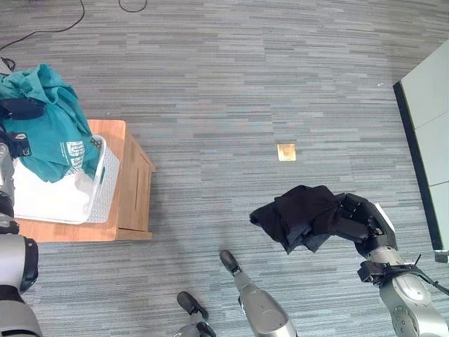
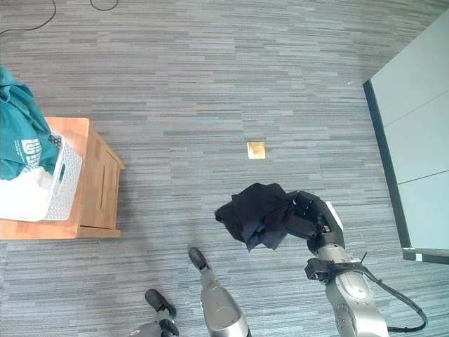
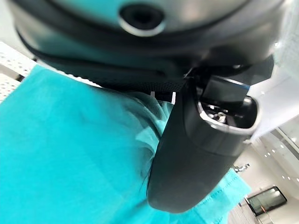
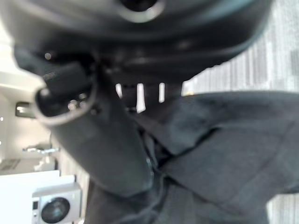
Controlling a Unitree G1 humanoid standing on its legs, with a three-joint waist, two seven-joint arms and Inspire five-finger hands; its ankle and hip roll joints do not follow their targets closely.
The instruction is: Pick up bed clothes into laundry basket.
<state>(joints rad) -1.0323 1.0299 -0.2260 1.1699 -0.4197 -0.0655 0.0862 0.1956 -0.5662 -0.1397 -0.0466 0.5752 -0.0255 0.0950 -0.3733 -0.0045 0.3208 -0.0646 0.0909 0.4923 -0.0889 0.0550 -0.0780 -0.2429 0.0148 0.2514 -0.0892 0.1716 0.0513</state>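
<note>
Clutching the black garment (image 1: 302, 214) in the right hand (image 1: 361, 219), left hand (image 1: 21, 107) gripping teal cloth (image 1: 49, 123) above the basket (image 1: 105, 179): carry across without trailing.

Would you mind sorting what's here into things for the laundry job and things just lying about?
For the job:
teal garment, in left hand
black garment, in right hand
white laundry basket

Lying about:
wooden table
brass floor plate
</note>
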